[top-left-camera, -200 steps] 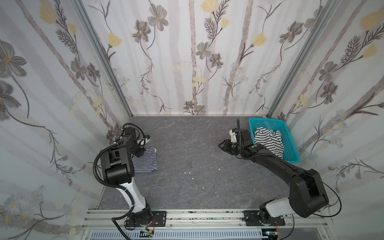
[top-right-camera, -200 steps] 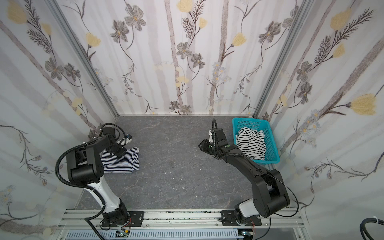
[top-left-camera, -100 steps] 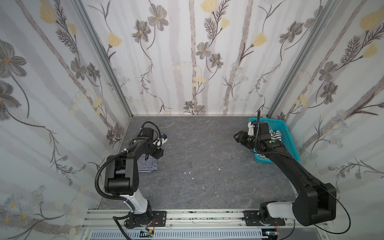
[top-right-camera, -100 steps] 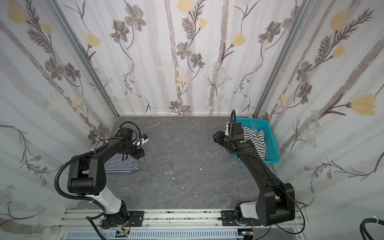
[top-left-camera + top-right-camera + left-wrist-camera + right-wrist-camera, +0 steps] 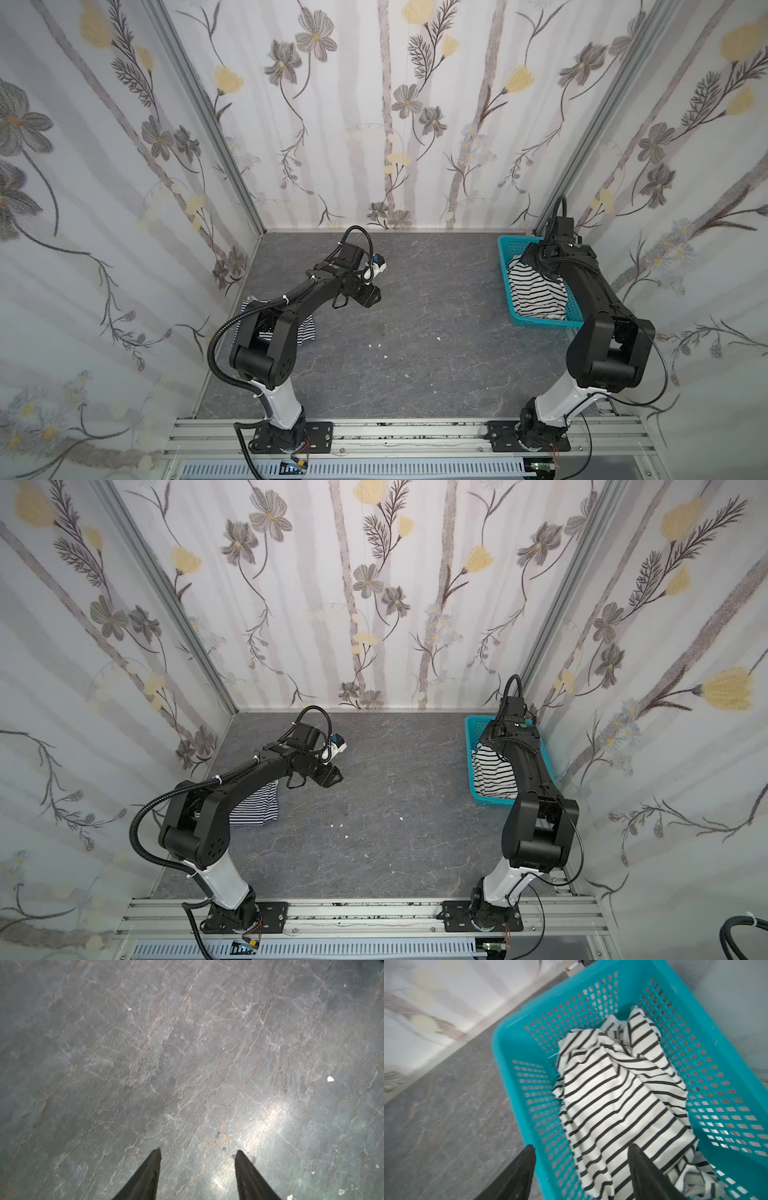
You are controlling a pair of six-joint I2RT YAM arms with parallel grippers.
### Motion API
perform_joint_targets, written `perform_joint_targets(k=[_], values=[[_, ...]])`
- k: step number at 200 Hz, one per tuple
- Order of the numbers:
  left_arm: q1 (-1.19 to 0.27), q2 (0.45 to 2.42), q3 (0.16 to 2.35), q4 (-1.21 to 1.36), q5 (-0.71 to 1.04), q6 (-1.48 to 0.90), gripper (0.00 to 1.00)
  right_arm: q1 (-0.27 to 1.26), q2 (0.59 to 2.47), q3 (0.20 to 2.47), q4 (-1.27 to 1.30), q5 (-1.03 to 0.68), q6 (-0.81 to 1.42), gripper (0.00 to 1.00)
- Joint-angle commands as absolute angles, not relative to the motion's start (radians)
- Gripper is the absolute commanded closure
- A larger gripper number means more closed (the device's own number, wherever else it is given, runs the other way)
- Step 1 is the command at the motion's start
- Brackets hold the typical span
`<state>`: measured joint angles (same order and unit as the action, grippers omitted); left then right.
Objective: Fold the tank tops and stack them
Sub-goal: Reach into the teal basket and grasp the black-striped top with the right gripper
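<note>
Right wrist view: hovering, right jaws apart, above wide-striped tank top (image 5: pixel 612 1095) crumpled in basket (image 5: pixel 529 1093) at three o'clock, likely readying pickup; holding left jaws apart, away from fine-striped tank top (image 5: pixel 259 806) folded at nine o'clock.

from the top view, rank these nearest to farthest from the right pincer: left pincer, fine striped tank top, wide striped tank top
From the right pincer:
1. wide-striped tank top, right below it, in the turquoise basket on the right.
2. left pincer, over the bare table, left of the middle.
3. fine-striped tank top, far left, partly hidden by the left arm.
</note>
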<state>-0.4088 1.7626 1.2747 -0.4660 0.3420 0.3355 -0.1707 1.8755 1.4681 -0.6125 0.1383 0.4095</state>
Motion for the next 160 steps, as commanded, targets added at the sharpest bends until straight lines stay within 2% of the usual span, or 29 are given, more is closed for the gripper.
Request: perform_joint_targets(k=[1, 25, 107, 144, 155, 160], values=[[-0.436, 1.777, 1.287, -0.417, 0.328, 0.276, 0.41, -0.193, 1.939, 1.509, -0.590, 0.175, 0.384, 0.25], [-0.462, 1.780, 1.282, -0.400, 0.330, 0.261, 0.39, -0.229, 2.046, 1.584, -0.628, 0.213, 0.382, 0.22], [-0.488, 1.730, 1.201, -0.347, 0.315, 0.242, 0.36, -0.301, 2.298, 1.667, -0.605, 0.074, 0.382, 0.23], [-0.488, 1.737, 1.190, -0.342, 0.306, 0.238, 0.37, -0.294, 2.321, 1.672, -0.606, 0.069, 0.389, 0.38], [-0.488, 1.737, 1.189, -0.342, 0.304, 0.238, 0.37, -0.295, 2.322, 1.672, -0.608, 0.072, 0.388, 0.40], [-0.488, 1.738, 1.190, -0.341, 0.304, 0.238, 0.37, -0.294, 2.322, 1.672, -0.608, 0.074, 0.387, 0.45]])
